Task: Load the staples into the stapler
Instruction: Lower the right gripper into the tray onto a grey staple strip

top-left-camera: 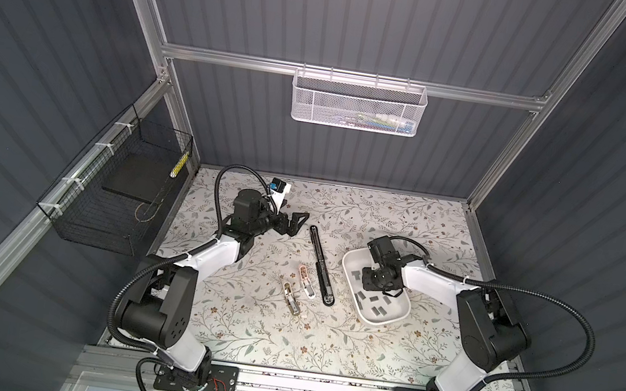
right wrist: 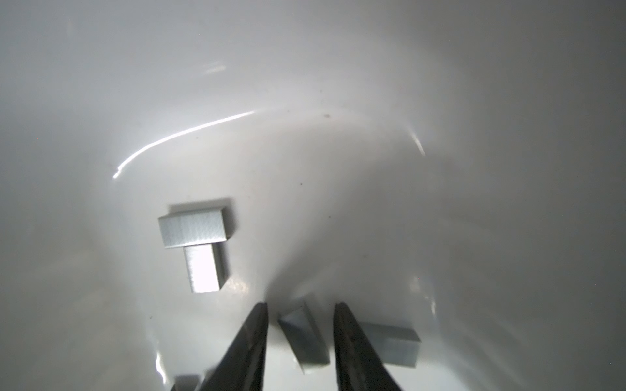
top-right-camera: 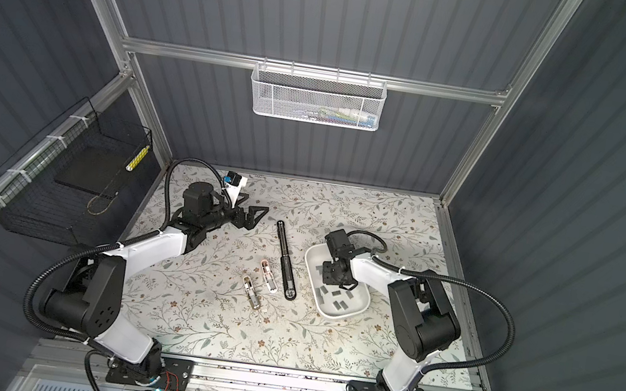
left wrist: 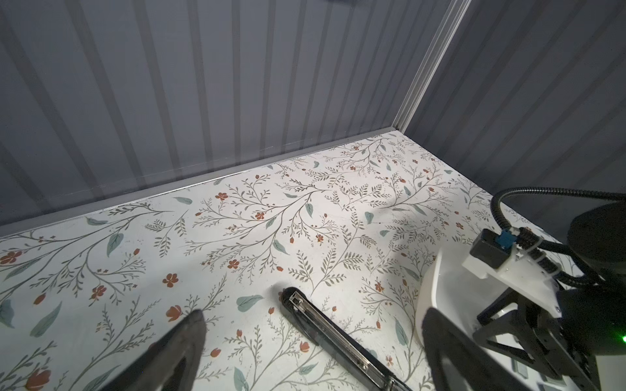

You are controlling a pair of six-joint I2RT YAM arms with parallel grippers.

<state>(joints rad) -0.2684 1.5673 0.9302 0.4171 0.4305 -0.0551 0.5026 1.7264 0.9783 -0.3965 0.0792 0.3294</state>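
Straddling a staple strip [right wrist: 303, 333], right pincer [right wrist: 300, 306] (part-open).

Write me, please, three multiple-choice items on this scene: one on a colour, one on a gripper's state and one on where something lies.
1. What colour is the long, opened-out stapler?
A. white
B. black
C. red

2. How does the left gripper stand?
A. shut on the stapler
B. open, holding nothing
C. shut, holding nothing

3. Where do the loose staples lie?
A. inside the stapler
B. in the left gripper
C. in the white tray

Answers:
1 B: its body shows black in both top views.
2 B: its fingers stand wide apart in the left wrist view and grip nothing.
3 C: the grey strips lie scattered on the tray's floor.
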